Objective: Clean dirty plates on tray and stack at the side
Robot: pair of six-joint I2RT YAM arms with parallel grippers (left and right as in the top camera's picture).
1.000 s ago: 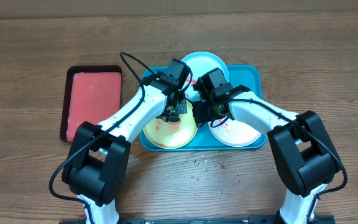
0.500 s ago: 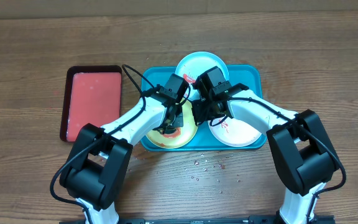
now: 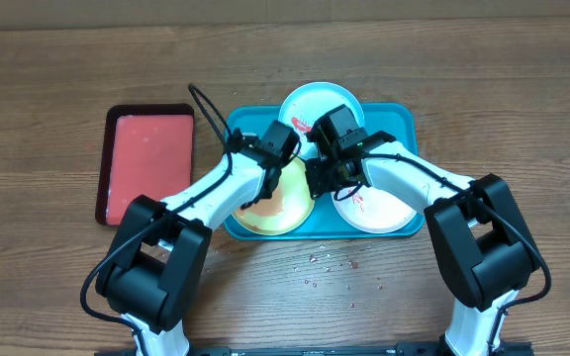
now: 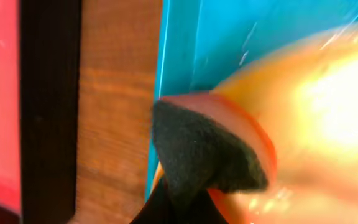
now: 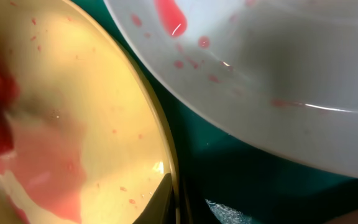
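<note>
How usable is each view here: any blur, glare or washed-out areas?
Overhead: sharp, evenly lit. Left wrist: blurred, with glare blowing out the yellow-rimmed plate; the sponge is readable. Right wrist: too close, soft focus, yet red smears on the pale plate show.

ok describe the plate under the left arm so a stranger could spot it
Start at the big turquoise tray mid-table. Of its three plates, the yellow-rimmed plate is front-left, nearest the red tray. Its neighbours are a light blue plate and a plain white plate; only this one looks yellowish.
</note>
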